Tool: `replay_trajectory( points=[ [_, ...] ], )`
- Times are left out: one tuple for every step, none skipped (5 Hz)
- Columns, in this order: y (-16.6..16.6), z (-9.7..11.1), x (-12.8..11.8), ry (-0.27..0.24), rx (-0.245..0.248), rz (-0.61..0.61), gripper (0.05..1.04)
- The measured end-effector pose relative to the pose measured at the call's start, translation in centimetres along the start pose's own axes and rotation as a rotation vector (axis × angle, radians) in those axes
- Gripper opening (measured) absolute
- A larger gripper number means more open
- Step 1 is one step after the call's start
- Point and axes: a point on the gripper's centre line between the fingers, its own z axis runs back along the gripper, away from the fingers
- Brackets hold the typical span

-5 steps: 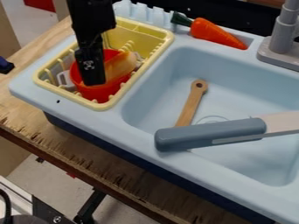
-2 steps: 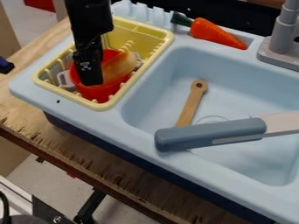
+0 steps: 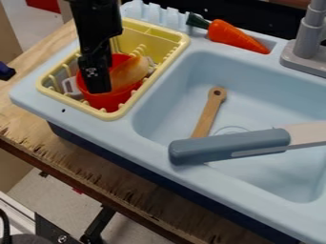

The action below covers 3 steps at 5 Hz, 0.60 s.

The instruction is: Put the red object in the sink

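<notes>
The gripper (image 3: 98,89) was slightly shifted at the basket's (image 3: 112,116) near end. Red cup (image 3: 109,101) is probably being grasped, closure cannot be told; secure hold is needed.

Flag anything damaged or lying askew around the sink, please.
The wooden tabletop looks splintered along its near edge. The gray-blue-handled utensil lies aslant, its handle's end over the near rim of the sink.

This looks like a robotics lab. A black robot arm (image 3: 96,28) hangs above a toy sink unit (image 3: 121,131) on rough-edged plywood (image 3: 83,167).
</notes>
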Motion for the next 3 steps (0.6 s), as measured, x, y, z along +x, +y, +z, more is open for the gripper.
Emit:
replay_trajectory(
  points=[
    [-0.5, -0.7, 0.3, 0.007, -0.004, -0.012, 0.997],
    [-1.1, -0.8, 0.2, 0.007, -0.004, -0.018, 0.997],
    [-1.9, -0.7, 0.1, 0.001, -0.001, -0.030, 0.997]
  ],
)
